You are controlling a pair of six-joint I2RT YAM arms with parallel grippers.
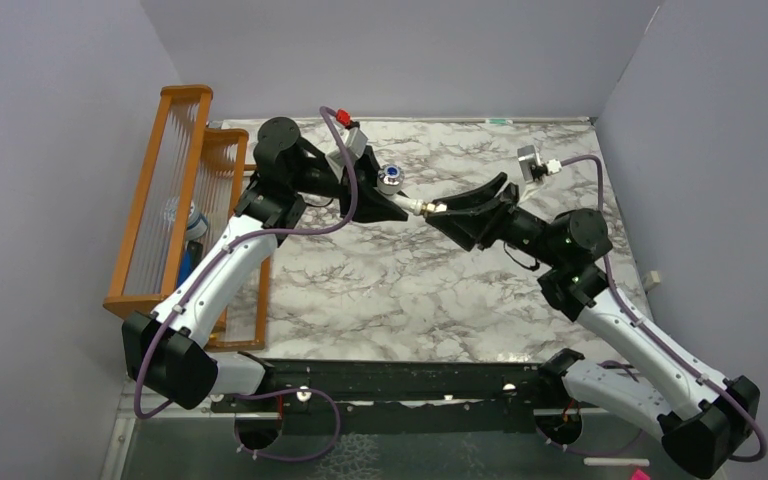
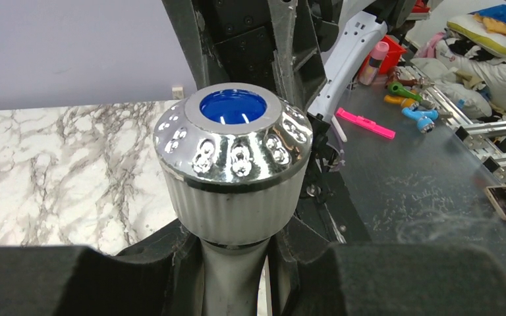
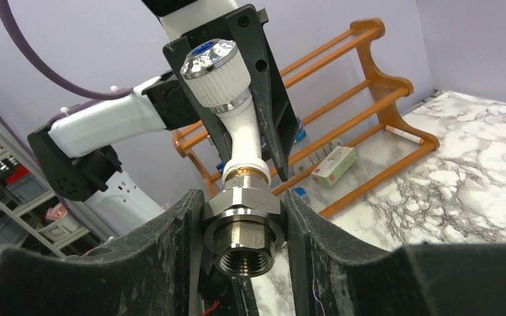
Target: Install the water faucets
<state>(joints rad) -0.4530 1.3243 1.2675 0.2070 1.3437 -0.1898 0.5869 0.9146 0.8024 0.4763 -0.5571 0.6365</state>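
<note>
The white faucet (image 1: pixel 405 196) with its silvery, blue-centred knob (image 1: pixel 392 175) hangs above the marble table between both arms. My left gripper (image 1: pixel 385 197) is shut on the faucet's white neck (image 2: pixel 232 276), just under the knob (image 2: pixel 234 141). My right gripper (image 1: pixel 442 208) is opening around the grey hexagonal nut fitting (image 3: pixel 245 253), which sits on the faucet's brass end (image 3: pixel 247 172). In the right wrist view the faucet body (image 3: pixel 244 135) rises from the fitting to the knob (image 3: pixel 214 69). The fitting's threaded open end faces the camera.
A wooden rack (image 1: pixel 160 200) stands along the left wall, holding a small white box (image 3: pixel 333 164) and blue items. Purple-grey walls close in the marble table (image 1: pixel 410 290). A dark bench (image 2: pixel 421 171) with a pink tool (image 2: pixel 365 123) lies beyond the table's near edge.
</note>
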